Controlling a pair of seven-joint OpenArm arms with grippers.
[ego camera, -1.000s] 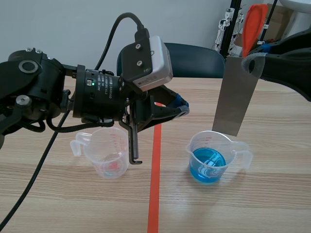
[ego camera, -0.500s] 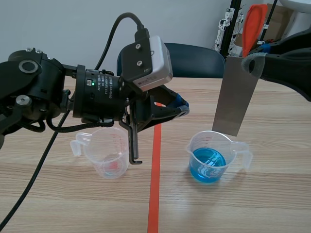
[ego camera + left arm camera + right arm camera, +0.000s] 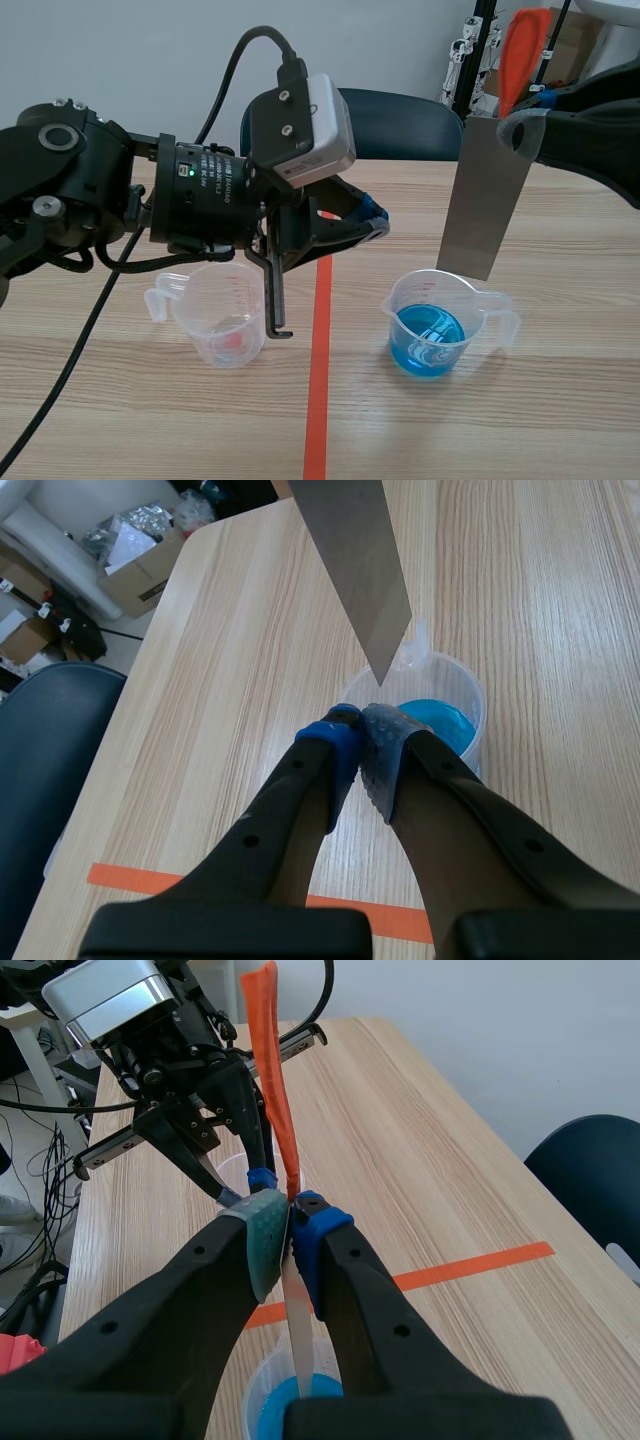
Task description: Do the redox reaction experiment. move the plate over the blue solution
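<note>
Operator, your right gripper [image 3: 290, 1226] clamps the flat grey metal plate [image 3: 490, 190], hanging below it over the clear plastic beaker of blue solution [image 3: 435, 330]; left gripper [image 3: 362, 736] closed, empty.

Plate [image 3: 352, 560] hangs above blue solution [image 3: 438, 720] — just ahead of the closed hand [image 3: 362, 732].

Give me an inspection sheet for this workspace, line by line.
surface: wooden table, orange tape line down the middle.
job's things: metal plate hangs upright above beaker of blue solution, lower edge near the rim, not dipped; clear beaker stands apart across the tape.
clutter: nothing seen.
grippers: right gripper shut on the plate; left gripper shut, holding nothing.
cables: black cable trails from the left arm over the table.
surroundings: dark blue chair beyond the table; cardboard boxes on the floor.
</note>
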